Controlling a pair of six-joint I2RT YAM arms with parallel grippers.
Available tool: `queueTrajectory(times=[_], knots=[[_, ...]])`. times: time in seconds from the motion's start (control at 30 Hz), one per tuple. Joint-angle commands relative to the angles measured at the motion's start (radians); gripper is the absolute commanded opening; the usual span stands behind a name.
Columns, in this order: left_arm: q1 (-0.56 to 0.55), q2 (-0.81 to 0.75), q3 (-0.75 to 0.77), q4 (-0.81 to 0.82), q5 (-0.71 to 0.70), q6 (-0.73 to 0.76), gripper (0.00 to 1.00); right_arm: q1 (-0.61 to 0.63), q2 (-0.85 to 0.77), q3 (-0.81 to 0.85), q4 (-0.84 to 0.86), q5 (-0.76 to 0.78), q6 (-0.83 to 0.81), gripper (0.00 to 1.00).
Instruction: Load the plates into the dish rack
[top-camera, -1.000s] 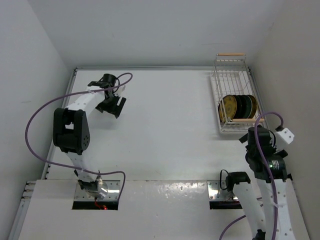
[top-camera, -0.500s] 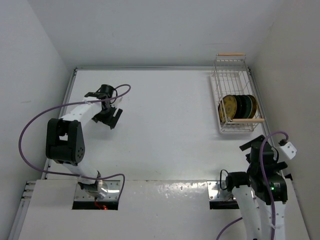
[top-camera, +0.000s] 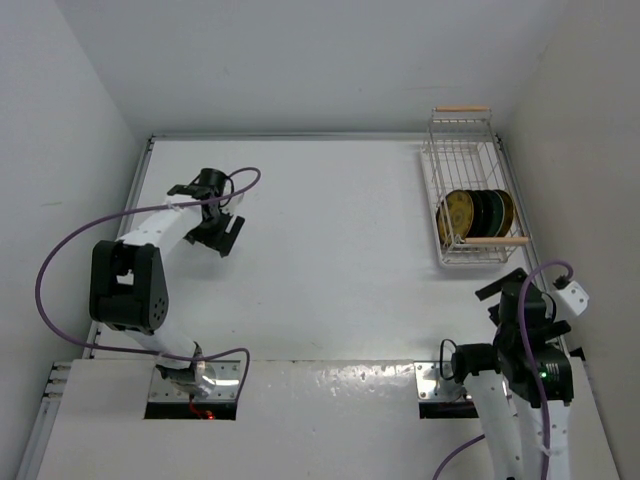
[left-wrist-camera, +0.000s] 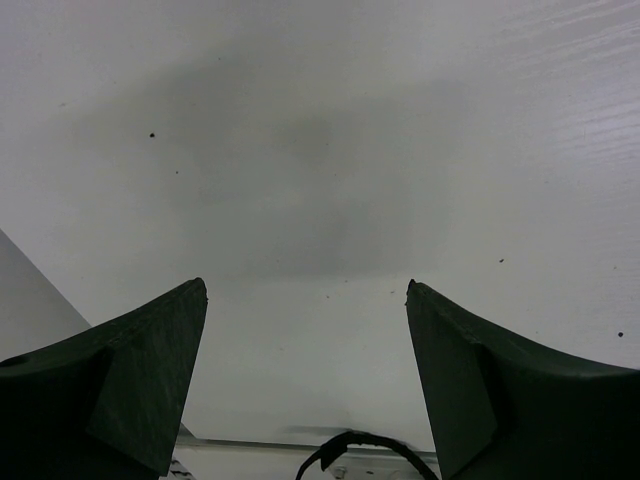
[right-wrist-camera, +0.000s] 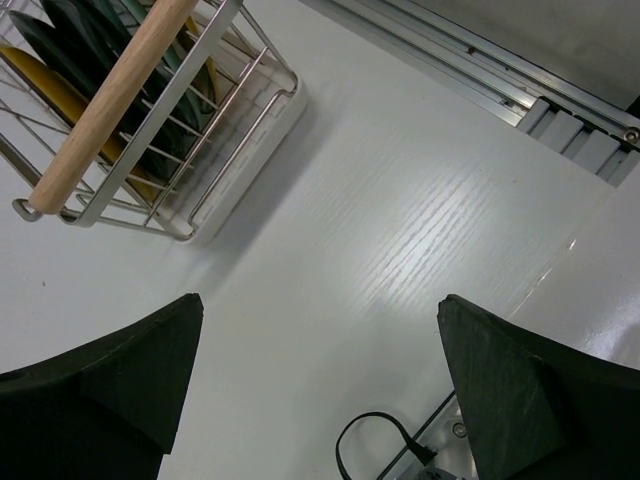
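Observation:
The white wire dish rack (top-camera: 462, 160) with wooden bar handles stands at the far right of the table. Several plates (top-camera: 477, 213) stand on edge in its near end: a yellow patterned one (top-camera: 457, 214) at the left, dark ones beside it. The right wrist view shows the rack's near corner (right-wrist-camera: 180, 215) and the plates (right-wrist-camera: 70, 50) behind its wooden handle (right-wrist-camera: 110, 105). My right gripper (right-wrist-camera: 320, 300) is open over bare table, near the rack's front end. My left gripper (left-wrist-camera: 305, 285) is open and empty over the table's far left (top-camera: 225, 237).
White walls enclose the table on the left, back and right. A metal rail (right-wrist-camera: 470, 60) runs along the table's right edge. A black cable loop (right-wrist-camera: 375, 445) lies near the right arm's base. A purple cable (top-camera: 60, 260) arcs from the left arm.
The left arm drew its gripper back toward the near side, then stayed still. The right arm turned its gripper slightly, then stayed still. Both grippers remained open.

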Motion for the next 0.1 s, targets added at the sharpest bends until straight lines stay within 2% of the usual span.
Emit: queueTrajectory(times=[0.0,0.07], knots=[[-0.004,-0.037,0.002,0.010,0.004,-0.007,0.85,0.000,0.011,-0.006,0.034,-0.026,-0.019,1.00],[-0.004,-0.037,0.002,0.010,0.004,-0.007,0.85,-0.004,0.016,-0.007,0.036,-0.031,-0.021,1.00]])
